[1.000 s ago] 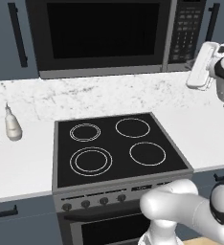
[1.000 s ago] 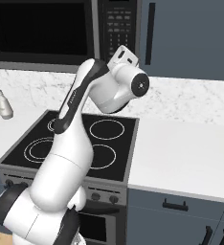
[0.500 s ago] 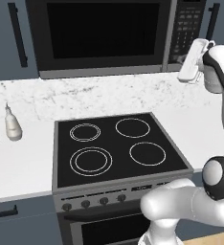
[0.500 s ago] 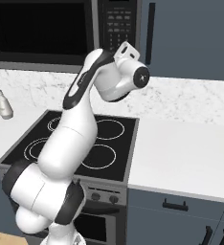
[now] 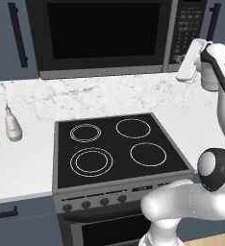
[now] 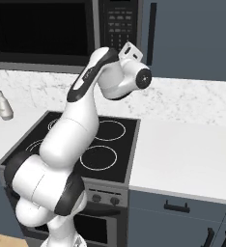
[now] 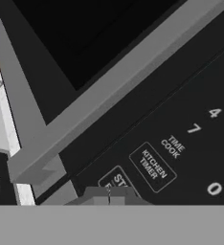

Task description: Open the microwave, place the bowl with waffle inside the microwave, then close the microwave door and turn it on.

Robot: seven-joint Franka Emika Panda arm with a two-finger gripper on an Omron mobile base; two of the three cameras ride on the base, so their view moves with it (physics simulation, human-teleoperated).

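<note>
The wide dark-grey built-in microwave (image 5: 105, 36) fills the top of the left base view, its grey-framed door with the large black glass window (image 5: 102, 31) flush with the front and closed, and its black button panel (image 5: 187, 29) in the upper right of that frame. In the right base view the same panel (image 6: 119, 26) sits at top centre, with the door (image 6: 37, 29) stretching to the upper left. The white arm's two-finger gripper (image 7: 109, 195) shows at the bottom centre of the hand view, its small grey tips pressed together with no gap and nothing between them, right up against the lower row of the panel (image 7: 181, 143), just below a button whose label begins "ST" and beside the "KITCHEN TIMER" button (image 7: 152, 166). The door's grey frame (image 7: 109, 91) runs diagonally across that view. Below the microwave, the white speckled marble counter (image 5: 109, 93) crosses the middle of the left base view, with the black four-ring stove (image 5: 117, 146) at centre and two small pale bottles (image 5: 11, 126) at the left edge.
</note>
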